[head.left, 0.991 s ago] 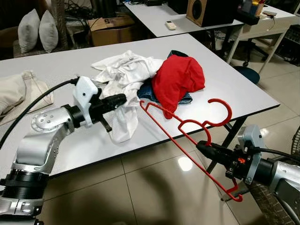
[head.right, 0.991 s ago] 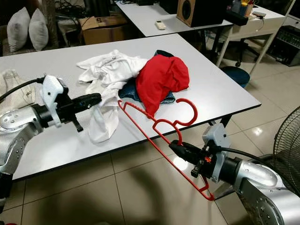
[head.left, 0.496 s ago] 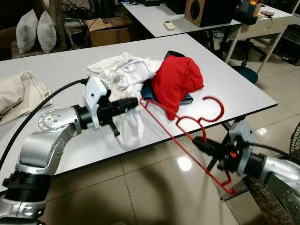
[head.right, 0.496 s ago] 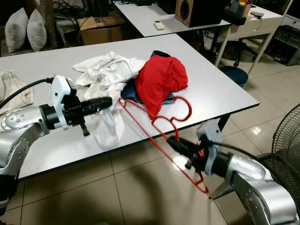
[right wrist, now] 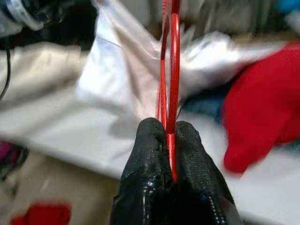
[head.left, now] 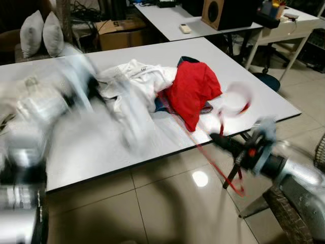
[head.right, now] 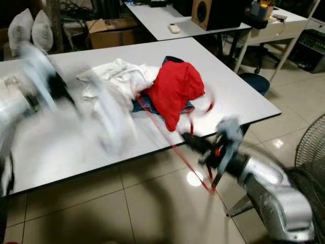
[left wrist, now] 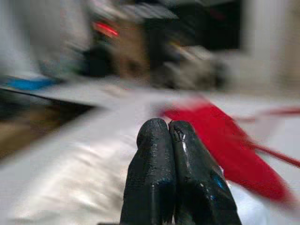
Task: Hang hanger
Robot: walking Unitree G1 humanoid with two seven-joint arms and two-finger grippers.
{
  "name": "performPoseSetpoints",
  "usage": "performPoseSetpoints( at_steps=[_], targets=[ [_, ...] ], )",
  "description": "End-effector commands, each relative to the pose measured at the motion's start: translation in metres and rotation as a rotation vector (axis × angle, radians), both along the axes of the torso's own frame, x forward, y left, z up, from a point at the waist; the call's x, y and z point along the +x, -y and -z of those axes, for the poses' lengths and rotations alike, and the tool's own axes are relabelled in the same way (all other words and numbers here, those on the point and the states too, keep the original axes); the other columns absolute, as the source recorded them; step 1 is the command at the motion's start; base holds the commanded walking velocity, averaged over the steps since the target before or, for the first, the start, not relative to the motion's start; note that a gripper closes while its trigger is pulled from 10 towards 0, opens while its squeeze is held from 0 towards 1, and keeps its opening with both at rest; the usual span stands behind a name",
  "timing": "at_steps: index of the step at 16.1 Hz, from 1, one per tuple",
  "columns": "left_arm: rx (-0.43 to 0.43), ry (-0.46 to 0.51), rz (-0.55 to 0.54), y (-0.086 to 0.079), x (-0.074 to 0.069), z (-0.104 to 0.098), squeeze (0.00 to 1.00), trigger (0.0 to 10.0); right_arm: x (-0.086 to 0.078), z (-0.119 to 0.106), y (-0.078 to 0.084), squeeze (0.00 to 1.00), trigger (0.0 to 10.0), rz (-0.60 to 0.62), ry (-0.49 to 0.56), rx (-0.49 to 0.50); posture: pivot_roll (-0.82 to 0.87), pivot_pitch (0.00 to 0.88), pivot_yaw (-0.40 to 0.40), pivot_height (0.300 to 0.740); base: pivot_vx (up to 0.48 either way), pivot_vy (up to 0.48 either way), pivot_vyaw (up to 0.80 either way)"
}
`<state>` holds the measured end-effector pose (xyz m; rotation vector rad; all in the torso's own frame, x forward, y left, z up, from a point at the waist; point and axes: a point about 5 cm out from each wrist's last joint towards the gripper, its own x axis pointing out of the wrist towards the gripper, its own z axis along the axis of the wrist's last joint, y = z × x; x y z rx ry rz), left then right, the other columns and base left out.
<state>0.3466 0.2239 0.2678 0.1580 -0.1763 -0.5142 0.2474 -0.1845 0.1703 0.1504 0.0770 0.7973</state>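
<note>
My right gripper (head.left: 219, 142) is shut on the upper part of a thin red hanger (right wrist: 171, 70), just off the white table's (head.left: 254, 96) front right edge. The hanger slants from the air off the table's front edge up over the table, its hook (head.left: 237, 97) blurred above the edge. A red garment (head.left: 193, 89) lies mid-table over something blue (head.right: 139, 104). Beside it a white garment (head.left: 137, 81) is streaked with motion. My left arm (head.left: 45, 112) is a blur at the left. In the left wrist view its gripper (left wrist: 168, 129) is shut, with white cloth under the fingers.
A fan (head.right: 311, 152) stands at the right by my right arm. Behind are a second table with a remote (head.left: 185, 28) and a speaker (head.left: 219, 12), a cardboard box (head.left: 119, 33), two pillows (head.left: 40, 33) and a blue stool (head.left: 266, 79).
My left arm has moved fast upward, dragging the white garment with it. My right gripper has carried the hanger up and in toward the table edge.
</note>
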Motion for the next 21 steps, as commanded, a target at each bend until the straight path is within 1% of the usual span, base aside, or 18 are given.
performPoseSetpoints(
  at_steps=[1, 2, 3, 4, 5, 6, 7, 8, 9, 10, 11, 12, 13, 14, 16, 19, 20, 21],
  targets=[
    [-0.057, 0.043, -0.074, -0.011, 0.005, -0.010, 0.00, 0.0, 0.004, -0.011, 0.012, 0.00, 10.0, 0.082, 0.052, 0.025, -0.14, 0.000, 0.024, 0.740, 0.000, 0.000, 0.00],
    [-0.106, 0.059, -0.060, -0.009, 0.012, -0.022, 0.00, 0.0, 0.012, -0.009, 0.023, 0.00, 10.0, 0.191, 0.052, 0.007, -0.14, 0.000, 0.028, 0.740, 0.000, 0.000, 0.00],
    [-0.109, 0.091, -0.011, 0.004, 0.022, -0.035, 0.00, 0.0, 0.018, -0.001, 0.034, 0.00, 10.0, 0.301, 0.032, -0.044, -0.15, 0.000, 0.033, 0.740, 0.000, 0.000, 0.00],
    [-0.099, 0.131, 0.013, 0.012, 0.027, -0.047, 0.00, 0.0, 0.022, 0.003, 0.040, 0.00, 10.0, 0.373, 0.013, -0.066, -0.15, 0.000, 0.037, 0.740, 0.000, 0.000, 0.00],
    [-0.122, 0.195, 0.016, 0.017, 0.033, -0.067, 0.00, 0.0, 0.024, 0.003, 0.042, 0.00, 10.0, 0.404, 0.021, -0.060, -0.15, 0.000, 0.037, 0.740, 0.000, 0.000, 0.00],
    [-0.157, 0.241, 0.015, 0.018, 0.035, -0.082, 0.00, 0.0, 0.024, 0.003, 0.043, 0.00, 10.0, 0.415, 0.026, -0.054, -0.15, 0.000, 0.044, 0.740, 0.000, 0.000, 0.00],
    [-0.282, 0.343, 0.042, 0.017, 0.034, -0.117, 0.00, 0.0, 0.023, 0.000, 0.044, 0.00, 10.0, 0.432, 0.044, -0.040, -0.16, 0.000, 0.065, 0.740, 0.000, 0.000, 0.00],
    [-0.382, 0.403, 0.089, 0.016, 0.030, -0.139, 0.00, 0.0, 0.022, -0.002, 0.045, 0.00, 10.0, 0.442, 0.058, -0.032, -0.16, 0.000, 0.065, 0.740, 0.000, 0.000, 0.00],
    [-0.381, 0.387, 0.131, 0.017, 0.030, -0.138, 0.00, 0.0, 0.020, -0.002, 0.042, 0.00, 10.0, 0.437, 0.068, -0.031, -0.17, 0.000, 0.079, 0.740, 0.000, 0.000, 0.00],
    [-0.298, 0.341, 0.137, 0.022, 0.034, -0.121, 0.00, 0.0, 0.017, -0.001, 0.040, 0.00, 10.0, 0.430, 0.068, -0.027, -0.17, 0.000, 0.085, 0.740, 0.000, 0.000, 0.00],
    [-0.252, 0.316, 0.143, 0.025, 0.036, -0.110, 0.00, 0.0, 0.016, 0.000, 0.038, 0.00, 10.0, 0.421, 0.068, -0.024, -0.17, 0.000, 0.085, 0.740, 0.000, 0.000, 0.00],
    [-0.166, 0.256, 0.164, 0.031, 0.039, -0.086, 0.00, 0.0, 0.013, 0.002, 0.034, 0.00, 10.0, 0.399, 0.065, -0.028, -0.17, 0.000, 0.081, 0.740, 0.000, 0.000, 0.00],
    [-0.122, 0.203, 0.175, 0.034, 0.039, -0.066, 0.00, 0.0, 0.013, 0.004, 0.031, 0.00, 10.0, 0.384, 0.060, -0.030, -0.16, 0.000, 0.076, 0.740, 0.000, 0.000, 0.00],
    [-0.108, 0.171, 0.162, 0.032, 0.039, -0.055, 0.00, 0.0, 0.014, 0.005, 0.029, 0.00, 10.0, 0.378, 0.058, -0.026, -0.16, 0.000, 0.072, 0.740, 0.000, 0.000, 0.00],
    [-0.076, 0.134, 0.137, 0.028, 0.040, -0.044, 0.00, 0.0, 0.016, 0.005, 0.025, 0.00, 10.0, 0.362, 0.057, -0.025, -0.15, 0.000, 0.061, 0.740, 0.000, 0.000, 0.00],
    [-0.056, 0.085, 0.140, 0.032, 0.040, -0.032, 0.00, 0.0, 0.016, 0.005, 0.016, 0.00, 10.0, 0.285, 0.059, -0.044, -0.15, 0.000, 0.055, 0.740, 0.000, 0.000, 0.00],
    [-0.079, 0.060, 0.097, 0.040, 0.046, -0.027, 0.00, 0.0, 0.015, 0.003, 0.015, 0.00, 10.0, 0.291, 0.074, -0.032, -0.15, 0.000, 0.058, 0.740, 0.000, 0.000, 0.00],
    [-0.100, 0.038, 0.080, 0.053, 0.052, -0.023, 0.00, 0.0, 0.016, 0.001, 0.018, 0.00, 10.0, 0.333, 0.086, -0.015, -0.16, 0.000, 0.058, 0.740, 0.000, 0.000, 0.00]
  ],
)
